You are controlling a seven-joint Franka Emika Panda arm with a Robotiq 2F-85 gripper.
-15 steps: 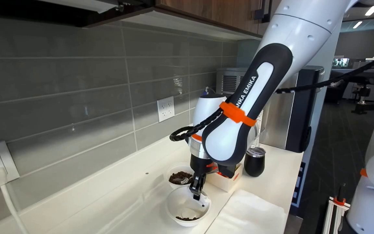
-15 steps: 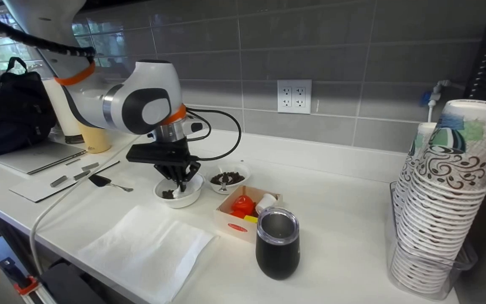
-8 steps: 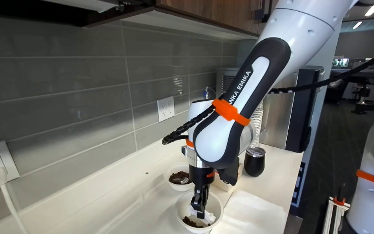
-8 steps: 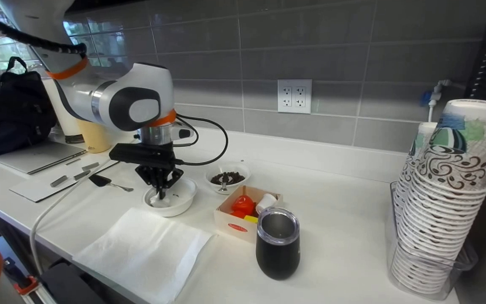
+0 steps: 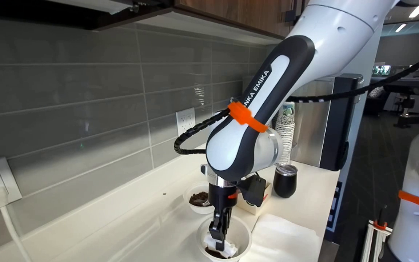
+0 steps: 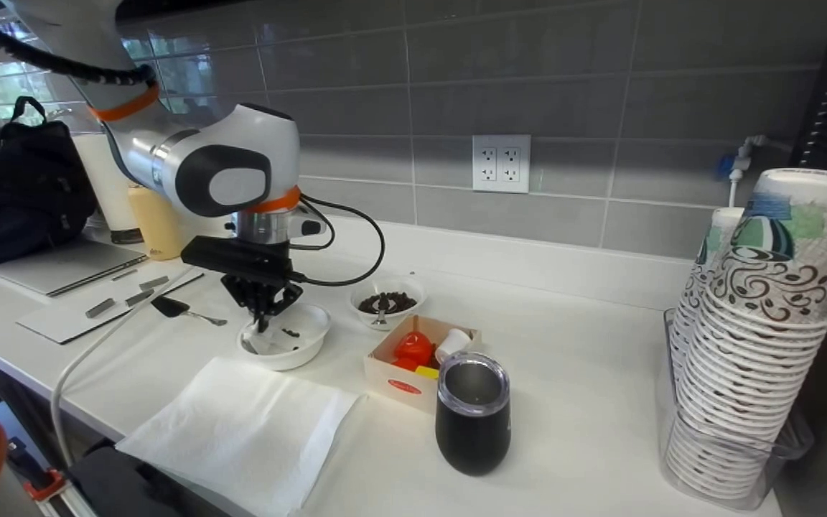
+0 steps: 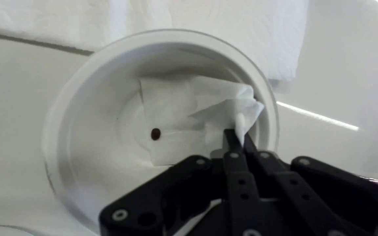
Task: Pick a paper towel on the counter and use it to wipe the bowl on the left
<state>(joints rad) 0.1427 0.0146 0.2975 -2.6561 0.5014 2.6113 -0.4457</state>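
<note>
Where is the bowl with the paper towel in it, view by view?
In an exterior view: bowl at the bottom edge, just right of middle.
In an exterior view: bowl left of middle, lower half.
In the wrist view: bowl large across the middle, partly behind the gripper.
Shared landmark: the paper towel inside the bowl, pinched in the gripper.

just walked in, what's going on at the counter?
The robot's gripper is shut on a paper towel, holding it inside a white bowl, apparently to wipe the bowl out. It isn't clean yet: dark crumbs show in it, and one dark bit shows near the paper towel's free edge. A larger white sheet lies on the counter next to the bowl, and a second bowl with dark contents stands close by.
</note>
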